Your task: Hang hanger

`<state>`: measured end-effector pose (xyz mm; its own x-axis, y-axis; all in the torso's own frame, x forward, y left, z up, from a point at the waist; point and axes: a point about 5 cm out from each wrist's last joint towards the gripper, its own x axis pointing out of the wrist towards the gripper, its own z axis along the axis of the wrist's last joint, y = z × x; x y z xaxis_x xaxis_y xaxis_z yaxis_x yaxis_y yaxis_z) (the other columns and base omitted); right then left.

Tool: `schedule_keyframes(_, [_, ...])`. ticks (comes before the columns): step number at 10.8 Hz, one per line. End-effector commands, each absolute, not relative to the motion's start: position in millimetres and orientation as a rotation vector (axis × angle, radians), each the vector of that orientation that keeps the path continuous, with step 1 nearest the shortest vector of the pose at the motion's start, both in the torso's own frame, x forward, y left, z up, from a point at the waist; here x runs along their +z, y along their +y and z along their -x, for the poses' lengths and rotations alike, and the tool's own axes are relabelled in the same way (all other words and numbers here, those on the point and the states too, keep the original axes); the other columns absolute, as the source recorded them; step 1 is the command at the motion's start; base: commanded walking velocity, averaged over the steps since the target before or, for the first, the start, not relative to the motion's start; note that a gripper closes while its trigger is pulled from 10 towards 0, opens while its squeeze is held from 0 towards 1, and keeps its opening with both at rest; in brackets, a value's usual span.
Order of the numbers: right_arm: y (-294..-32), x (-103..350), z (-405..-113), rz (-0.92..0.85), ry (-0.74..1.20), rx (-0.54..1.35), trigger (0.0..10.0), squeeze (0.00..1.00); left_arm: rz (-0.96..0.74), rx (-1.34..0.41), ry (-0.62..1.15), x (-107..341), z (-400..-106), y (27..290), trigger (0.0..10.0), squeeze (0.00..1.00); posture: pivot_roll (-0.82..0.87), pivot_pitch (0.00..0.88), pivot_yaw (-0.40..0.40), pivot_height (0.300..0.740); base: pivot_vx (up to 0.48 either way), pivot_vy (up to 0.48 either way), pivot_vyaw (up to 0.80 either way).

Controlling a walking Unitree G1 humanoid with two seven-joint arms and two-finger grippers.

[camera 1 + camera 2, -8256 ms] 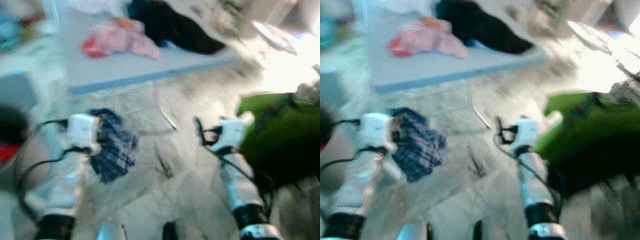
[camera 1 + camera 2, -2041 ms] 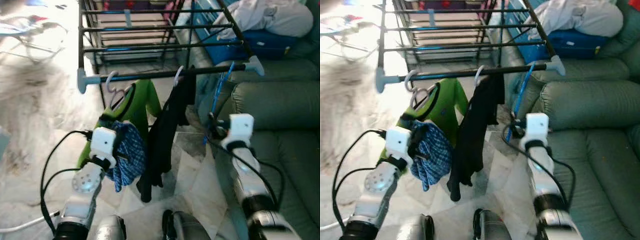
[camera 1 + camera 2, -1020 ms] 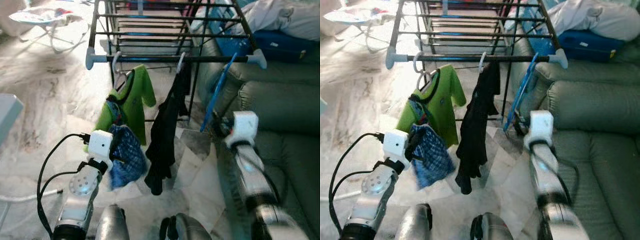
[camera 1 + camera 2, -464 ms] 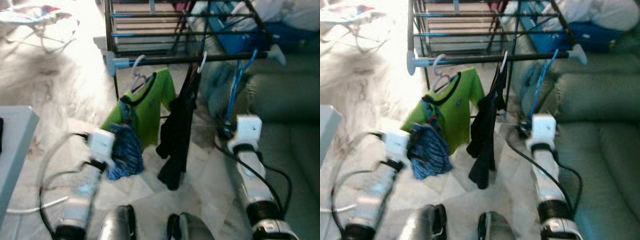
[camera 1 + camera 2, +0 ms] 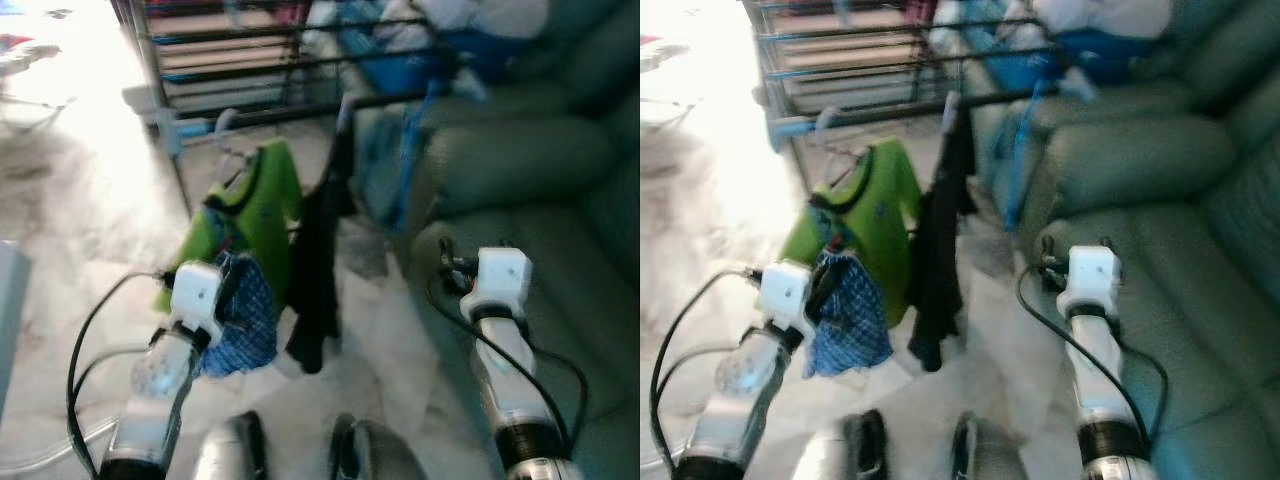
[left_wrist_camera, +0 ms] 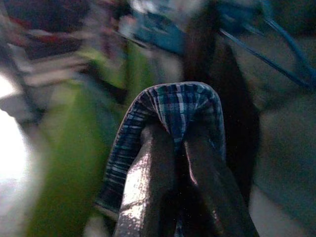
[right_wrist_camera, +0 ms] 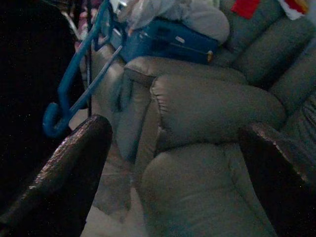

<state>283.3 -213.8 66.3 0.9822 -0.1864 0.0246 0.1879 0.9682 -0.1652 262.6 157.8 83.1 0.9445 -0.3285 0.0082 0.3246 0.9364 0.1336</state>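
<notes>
At far left, the left gripper (image 6: 170, 143) is held forward at about chest level, its two black fingers (image 6: 148, 163) pressed together on a fold of blue plaid cloth (image 5: 243, 320). The cloth drapes over the fingertips and hangs below them, so the arm carries the garment clear of the pale marble floor (image 5: 70, 240). No hanger can be made out inside this garment; whether it is on one cannot be told.

Just beyond the cloth stands the drying rack (image 5: 250, 60), whose front rail (image 5: 900, 108) runs across the view. A green shirt (image 5: 258, 215) hangs from it on a pale hanger (image 5: 228, 135), and beside that a black garment (image 5: 318, 270) hangs from a second hook. Both hang freely from the rail, which is evidently the place for hung clothes.

Further right, a blue hanger (image 7: 74, 74) leans steeply beside the black garment with its hook end up, near the rail's end; it carries no clothing, and whether it rests on the rail cannot be told. This appears to be the task's hanger.

At right, the right gripper (image 7: 177, 173) is spread wide and holds nothing, with the blue hanger beyond its fingers. It is raised in front of the green sofa (image 5: 1160, 160), on which a blue box (image 7: 168, 42) and white bundle (image 7: 197, 15) lie.
</notes>
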Motion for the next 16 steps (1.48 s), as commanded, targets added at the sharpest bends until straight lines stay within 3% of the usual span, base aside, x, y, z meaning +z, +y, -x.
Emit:
schedule_keyframes(1, [-207.6,78.2,-290.9,0.165,-0.05,-0.17,10.0,0.0,-0.122,-0.333,-0.007,77.9,-258.5,160.0,10.0,0.0,0.03,0.152,-0.066,0.74,0.409,0.0,0.0])
schedule_keyframes(11, [-204.8,84.5,-297.2,0.176,-0.065,-0.154,10.0,0.0,-0.104,-0.331,0.006,77.0,-259.7,157.6,10.0,0.0,0.03,0.159,-0.067,0.74,0.348,0.038,0.0])
schedule_keyframes(14, [-203.9,86.7,-297.8,0.189,-0.077,-0.144,10.0,0.0,-0.1,-0.326,0.022,75.5,-260.0,156.8,10.0,0.0,0.03,0.163,-0.068,0.74,0.0,0.441,0.0])
schedule_keyframes(16, [-203.7,87.9,-297.6,0.201,-0.084,-0.145,10.0,0.0,-0.11,-0.33,0.005,76.8,-258.8,155.7,10.0,0.0,0.03,0.169,-0.07,0.74,0.0,0.0,0.0])
